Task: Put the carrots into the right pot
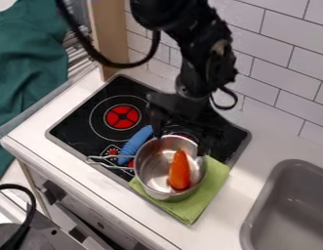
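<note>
The black gripper [180, 138] hangs at the rear rim of the metal pot, its two fingers spread wide, one towards the left and one towards the right of that rim. Its fingers are open, and the orange carrot [179, 171] is not between them. That carrot lies inside the silver pot [148, 172], leaning along the pot's right side. The pot's wire handle points left. Only this one pot can be made out.
Under the pot lies a green cloth [208, 189], partly over the black stove [98, 141]. A blue object [134, 143] rests against the pot's left side. A grey sink [291, 210] is at lower right; a tiled wall [291, 36] stands behind.
</note>
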`<control>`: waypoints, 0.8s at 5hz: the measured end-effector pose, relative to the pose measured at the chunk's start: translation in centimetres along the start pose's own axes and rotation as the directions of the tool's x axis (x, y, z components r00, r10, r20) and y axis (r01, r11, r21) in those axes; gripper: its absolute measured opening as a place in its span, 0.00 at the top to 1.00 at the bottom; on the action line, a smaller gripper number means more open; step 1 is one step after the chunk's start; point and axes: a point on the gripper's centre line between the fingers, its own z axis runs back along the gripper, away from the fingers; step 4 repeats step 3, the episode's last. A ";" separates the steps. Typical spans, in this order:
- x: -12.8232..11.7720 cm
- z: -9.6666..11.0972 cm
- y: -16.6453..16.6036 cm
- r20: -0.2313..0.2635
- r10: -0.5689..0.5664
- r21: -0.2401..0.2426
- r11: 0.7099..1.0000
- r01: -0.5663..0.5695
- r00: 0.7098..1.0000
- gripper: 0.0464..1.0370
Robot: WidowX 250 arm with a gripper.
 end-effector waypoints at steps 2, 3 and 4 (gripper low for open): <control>0.1 0.7 0.6 -0.005 0.055 -0.082 0.995 -0.055 0.998 0.03; 0.4 0.6 0.2 -0.001 0.071 -0.126 0.990 -0.070 0.997 0.03; 0.4 0.6 0.2 -0.001 0.071 -0.126 0.990 -0.070 0.997 0.03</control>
